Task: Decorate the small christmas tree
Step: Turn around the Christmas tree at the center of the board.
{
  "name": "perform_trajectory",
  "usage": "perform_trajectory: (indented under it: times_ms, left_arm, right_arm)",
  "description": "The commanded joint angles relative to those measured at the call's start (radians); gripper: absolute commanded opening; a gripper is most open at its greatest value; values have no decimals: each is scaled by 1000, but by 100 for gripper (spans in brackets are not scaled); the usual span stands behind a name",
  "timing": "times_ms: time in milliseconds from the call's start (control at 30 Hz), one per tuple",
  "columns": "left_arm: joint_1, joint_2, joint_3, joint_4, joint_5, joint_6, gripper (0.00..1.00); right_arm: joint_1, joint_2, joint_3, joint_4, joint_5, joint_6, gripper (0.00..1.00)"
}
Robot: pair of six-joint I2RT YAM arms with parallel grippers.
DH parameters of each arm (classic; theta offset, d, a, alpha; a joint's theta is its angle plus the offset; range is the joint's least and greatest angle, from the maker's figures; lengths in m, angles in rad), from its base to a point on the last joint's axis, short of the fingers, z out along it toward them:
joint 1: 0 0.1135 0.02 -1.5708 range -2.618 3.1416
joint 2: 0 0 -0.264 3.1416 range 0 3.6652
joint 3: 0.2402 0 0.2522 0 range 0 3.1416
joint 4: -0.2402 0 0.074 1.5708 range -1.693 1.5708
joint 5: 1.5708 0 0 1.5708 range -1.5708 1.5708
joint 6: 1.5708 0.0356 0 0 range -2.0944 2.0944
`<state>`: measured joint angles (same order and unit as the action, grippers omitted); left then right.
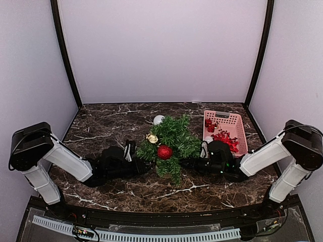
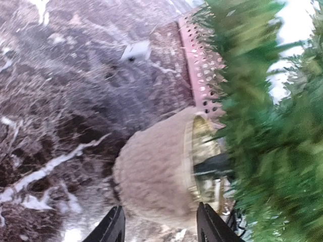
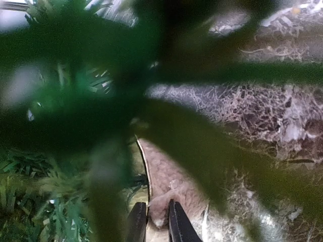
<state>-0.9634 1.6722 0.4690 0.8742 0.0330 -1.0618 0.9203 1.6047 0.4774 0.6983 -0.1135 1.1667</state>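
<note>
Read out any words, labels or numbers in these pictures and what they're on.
None can be read. No writing shows on the small christmas tree, the pink basket or the red bauble; the small white square in the left wrist view is too blurred to tell.

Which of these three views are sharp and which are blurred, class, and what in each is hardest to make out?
Top external view: sharp and evenly lit, small christmas tree and pink basket crisp. Left wrist view: smeared throughout, branches streaked, tan base soft. Right wrist view: branches near the lens are dark blurs; the marble table behind is clearer.
</note>
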Motion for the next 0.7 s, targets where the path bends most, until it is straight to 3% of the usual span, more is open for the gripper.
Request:
perform_trajectory:
  times_ms: [0, 233, 500, 667]
  left_arm:
    - [-5, -80, 0, 9, -22, 10, 51]
    - [-5, -81, -6, -4, -21, 1, 52]
    - [-5, -9, 49, 32, 47, 11, 56]
    - [-5, 33, 72, 30, 62, 13, 54]
  right_arm:
    - [15, -56, -17, -1, 40, 15, 17]
    - [15, -63, -6, -28, 51, 1, 17]
    - [16, -24, 14, -8, 30, -14, 30]
    - [18, 2, 24, 10, 12, -15, 29]
